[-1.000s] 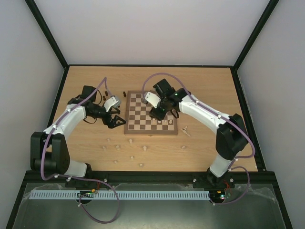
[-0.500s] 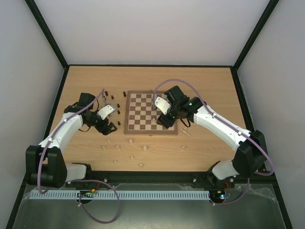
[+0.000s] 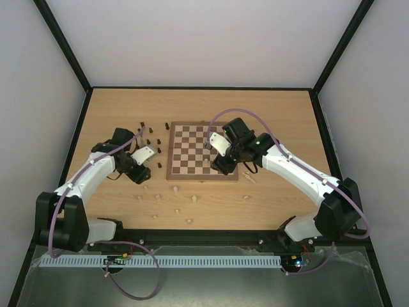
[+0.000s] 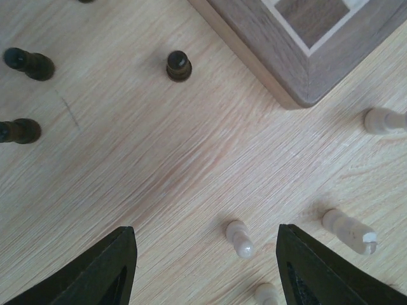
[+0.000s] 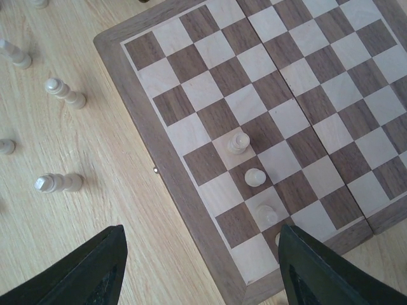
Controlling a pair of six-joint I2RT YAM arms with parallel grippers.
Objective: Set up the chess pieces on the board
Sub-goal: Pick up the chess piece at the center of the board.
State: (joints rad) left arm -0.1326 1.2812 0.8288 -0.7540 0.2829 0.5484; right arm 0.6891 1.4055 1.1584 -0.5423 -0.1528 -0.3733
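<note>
The board [image 3: 192, 153] lies mid-table, and its corner shows in the left wrist view [image 4: 299, 57]. My left gripper [image 3: 142, 173] is open and empty, low over the table left of the board. In its wrist view the gripper [image 4: 205, 234] stands around a pale pawn [image 4: 240, 238]. My right gripper [image 3: 220, 167] is open and empty over the board's near right part. Its wrist view [image 5: 201, 234] shows three pale pieces [image 5: 255, 177] in a row on the board [image 5: 191, 76], with a further one half hidden by a finger.
Several pale pieces [image 3: 177, 210] lie scattered on the table in front of the board, and more [image 3: 249, 176] lie by its right corner. Dark pieces [image 3: 158, 141] stand left of the board, also seen from the left wrist [image 4: 179, 65]. Loose pale pieces [image 5: 65, 93] lie beside the board.
My right gripper has moved from over the board's middle toward its near right corner. My left gripper has moved a little nearer and left, away from the board's edge.
</note>
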